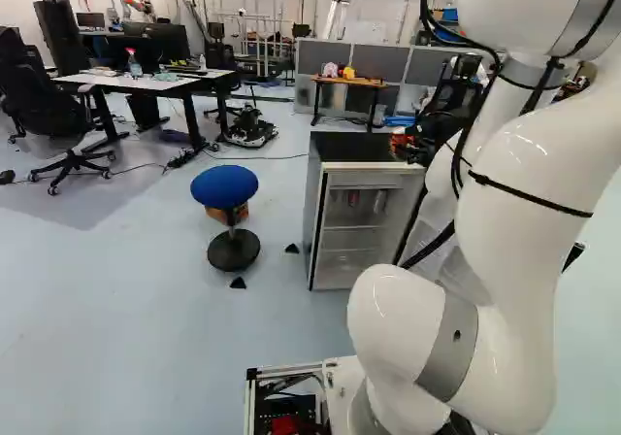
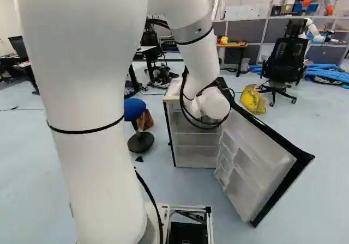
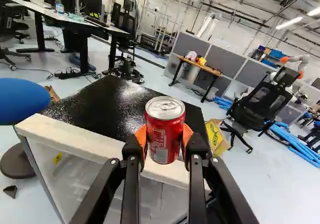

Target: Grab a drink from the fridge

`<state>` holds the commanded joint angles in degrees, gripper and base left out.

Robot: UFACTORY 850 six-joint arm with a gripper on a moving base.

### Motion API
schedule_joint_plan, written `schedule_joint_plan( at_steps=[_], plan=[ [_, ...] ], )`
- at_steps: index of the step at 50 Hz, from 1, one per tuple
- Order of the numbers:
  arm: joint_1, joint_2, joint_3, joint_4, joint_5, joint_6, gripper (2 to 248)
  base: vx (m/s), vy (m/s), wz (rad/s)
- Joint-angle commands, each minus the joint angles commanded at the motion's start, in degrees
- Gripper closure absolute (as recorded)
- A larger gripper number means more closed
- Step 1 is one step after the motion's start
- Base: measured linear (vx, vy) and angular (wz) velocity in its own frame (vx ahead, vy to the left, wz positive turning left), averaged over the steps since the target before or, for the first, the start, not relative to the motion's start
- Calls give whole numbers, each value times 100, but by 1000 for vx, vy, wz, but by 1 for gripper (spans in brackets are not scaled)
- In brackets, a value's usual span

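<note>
Left base view: the bent arm (image 1: pixel 519 183) reaches forward, its gripper (image 1: pixel 401 144) near the top of the open fridge (image 1: pixel 361 167), both fingers clamped around a red can (image 3: pixel 164 134).

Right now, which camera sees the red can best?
The wrist view: the red can is close up, lid and side showing, in the pincer. The left base view has some red by the fridge that might be it. The right base view doesn't show it.
</note>
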<state>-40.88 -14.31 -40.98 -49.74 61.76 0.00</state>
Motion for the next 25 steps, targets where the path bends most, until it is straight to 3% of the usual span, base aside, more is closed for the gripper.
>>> schedule_joint_plan(
  at_steps=[25],
  plan=[
    [202, -112, -267, 303, 0, 0, 158, 0, 0, 0]
  ],
)
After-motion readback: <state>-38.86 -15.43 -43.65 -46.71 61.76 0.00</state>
